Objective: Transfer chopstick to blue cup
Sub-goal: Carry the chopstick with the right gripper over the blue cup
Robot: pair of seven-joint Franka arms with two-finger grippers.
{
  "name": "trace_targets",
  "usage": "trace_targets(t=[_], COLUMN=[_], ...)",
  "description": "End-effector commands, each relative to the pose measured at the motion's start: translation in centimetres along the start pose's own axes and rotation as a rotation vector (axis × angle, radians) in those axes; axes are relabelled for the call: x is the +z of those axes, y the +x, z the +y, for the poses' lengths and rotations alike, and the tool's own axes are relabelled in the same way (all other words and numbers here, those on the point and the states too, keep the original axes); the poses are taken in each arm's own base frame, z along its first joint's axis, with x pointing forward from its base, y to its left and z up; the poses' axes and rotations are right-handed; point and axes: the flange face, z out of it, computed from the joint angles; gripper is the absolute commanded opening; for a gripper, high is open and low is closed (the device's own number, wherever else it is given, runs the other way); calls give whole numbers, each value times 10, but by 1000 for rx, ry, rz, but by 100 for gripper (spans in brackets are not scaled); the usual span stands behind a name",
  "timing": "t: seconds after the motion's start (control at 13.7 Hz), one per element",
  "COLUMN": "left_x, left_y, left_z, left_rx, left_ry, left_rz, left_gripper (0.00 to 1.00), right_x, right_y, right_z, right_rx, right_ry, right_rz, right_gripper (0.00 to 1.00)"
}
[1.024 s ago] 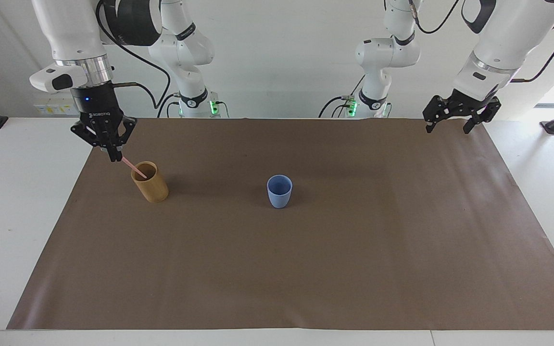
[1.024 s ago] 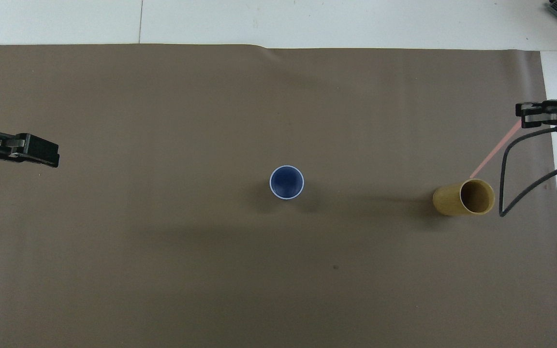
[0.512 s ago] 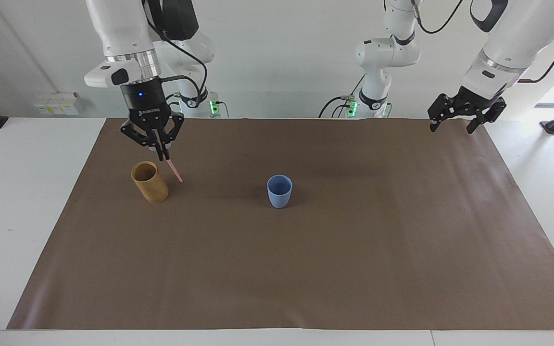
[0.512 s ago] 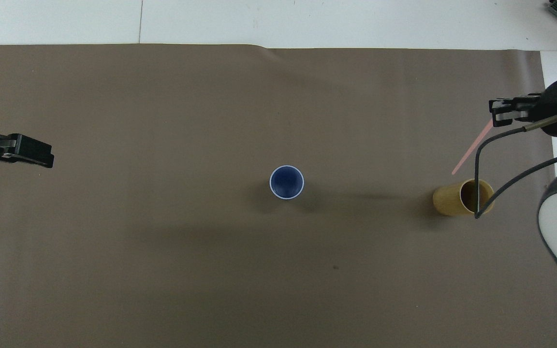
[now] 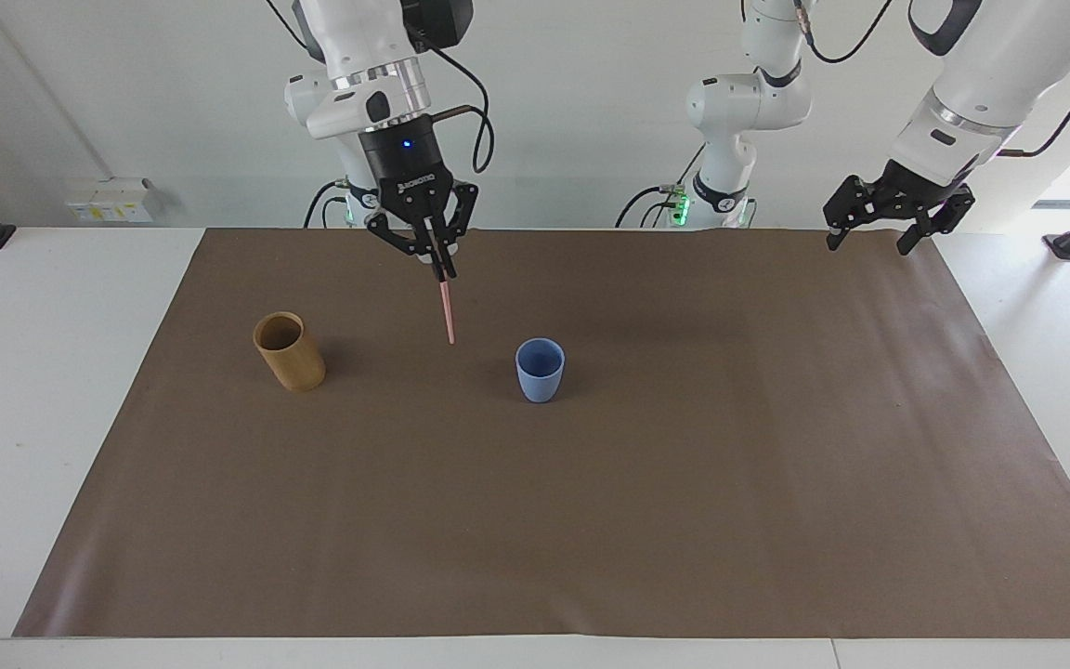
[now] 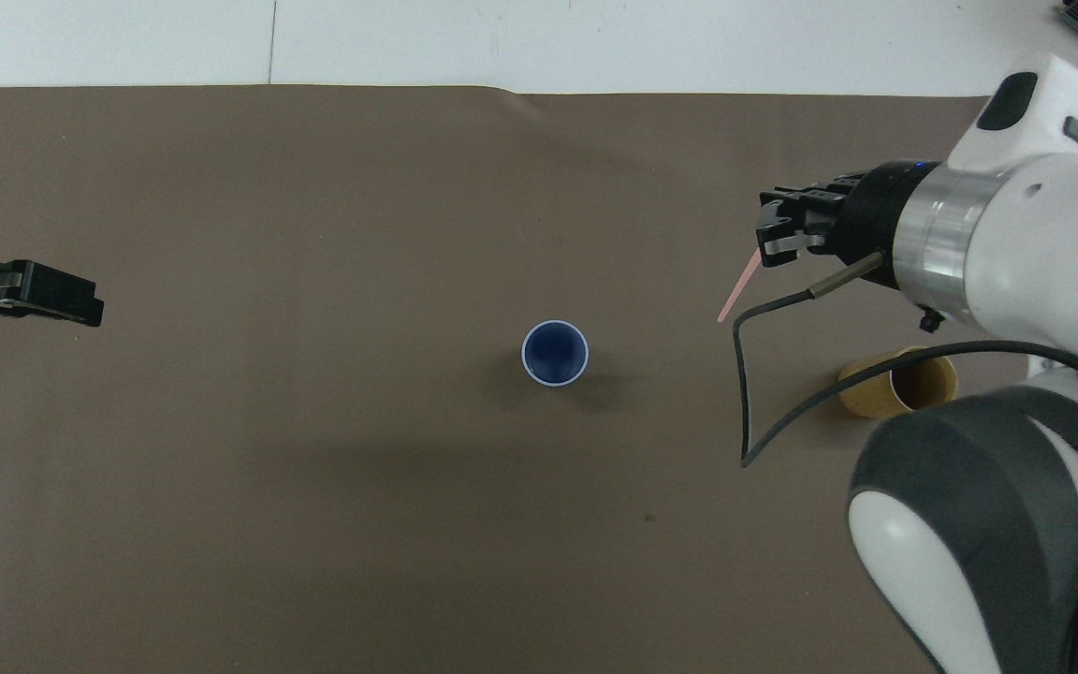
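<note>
My right gripper [image 5: 439,269] is shut on the top of a thin pale-pink chopstick [image 5: 447,314], which hangs point-down in the air over the brown mat, between the tan holder and the blue cup. The overhead view shows that gripper [image 6: 768,255] and the chopstick [image 6: 737,292] too. The small light-blue cup [image 5: 540,369] stands upright and empty mid-mat; it also shows in the overhead view [image 6: 555,353]. My left gripper [image 5: 879,223] waits, raised over the mat's edge at the left arm's end, and shows in the overhead view [image 6: 80,304].
A tan-brown cylindrical holder [image 5: 289,351] stands toward the right arm's end of the mat, partly hidden by my right arm in the overhead view [image 6: 913,384]. The brown mat [image 5: 591,520] covers most of the white table.
My right gripper has lifted the chopstick out of the tan holder and carried it toward the blue cup. The left arm has barely shifted.
</note>
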Motion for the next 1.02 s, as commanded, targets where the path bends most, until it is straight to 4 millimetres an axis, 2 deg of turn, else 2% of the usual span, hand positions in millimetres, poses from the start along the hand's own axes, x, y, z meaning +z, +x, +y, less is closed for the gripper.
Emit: trace_targets(t=[0.0, 0.22, 0.37, 0.51, 0.73, 0.95], left_x=[-4, -8, -7, -1, 0, -1], left_y=[-9, -7, -5, -9, -13, -13], left_z=[-5, -7, -11, -12, -15, -14], left_rx=[28, 42, 30, 25, 33, 34], left_ry=[0, 12, 11, 11, 13, 13], left_rz=[-41, -10, 23, 12, 20, 21], left_gripper=[100, 100, 100, 100, 100, 100], right_x=[13, 32, 45, 62, 92, 113], right_y=[-4, -2, -9, -23, -45, -57], right_z=[-26, -59, -78, -83, -102, -103], right_rx=[-88, -128, -147, -151, -158, -169], right_ry=[21, 48, 69, 73, 88, 87], right_rz=[71, 118, 98, 75, 63, 54], right_gripper=[0, 0, 0, 0, 0, 0])
